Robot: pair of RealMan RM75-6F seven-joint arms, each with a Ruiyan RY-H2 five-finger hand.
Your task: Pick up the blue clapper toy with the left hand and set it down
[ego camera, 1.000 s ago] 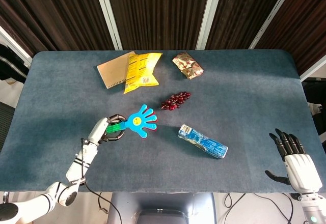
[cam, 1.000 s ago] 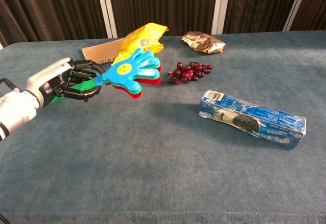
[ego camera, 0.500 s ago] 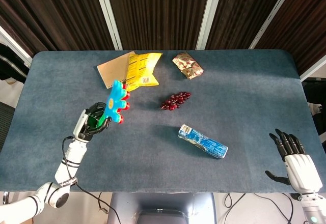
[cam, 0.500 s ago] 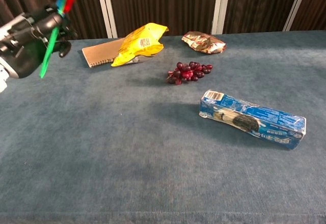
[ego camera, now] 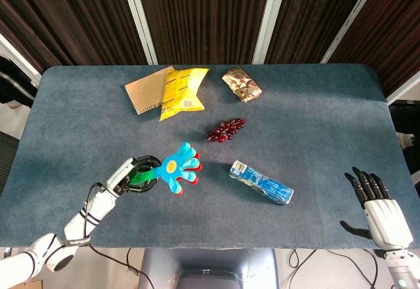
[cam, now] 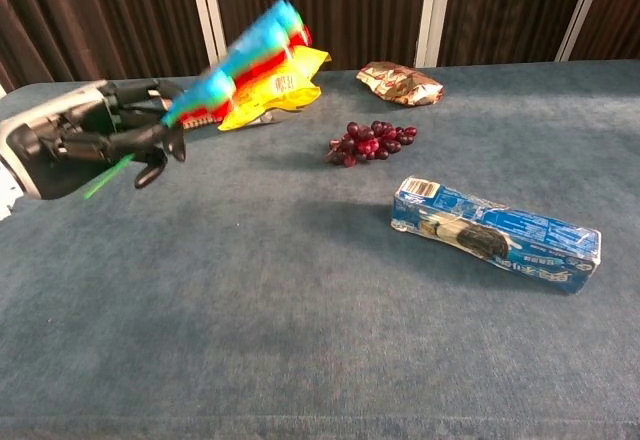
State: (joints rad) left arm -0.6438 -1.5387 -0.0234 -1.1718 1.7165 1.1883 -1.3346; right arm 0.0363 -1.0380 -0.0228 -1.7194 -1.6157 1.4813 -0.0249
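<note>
The blue clapper toy (ego camera: 177,167), a hand-shaped paddle with blue and red layers and a green handle, is held above the table by my left hand (ego camera: 134,175), which grips the handle. In the chest view the clapper toy (cam: 245,55) is motion-blurred and points up to the right from my left hand (cam: 95,140). My right hand (ego camera: 380,210) rests open at the table's near right corner, fingers spread, holding nothing; the chest view does not show it.
A bunch of dark red grapes (ego camera: 226,130) lies mid-table. A blue cookie package (ego camera: 261,182) lies near the front centre. A yellow snack bag (ego camera: 180,90) sits on a brown notebook (ego camera: 146,92) at the back, beside a crumpled foil pack (ego camera: 241,83).
My left hand swung the clapper up and to the left half a second ago, then back down to the right; now the paddle is tilted forward again, blurred by motion.
</note>
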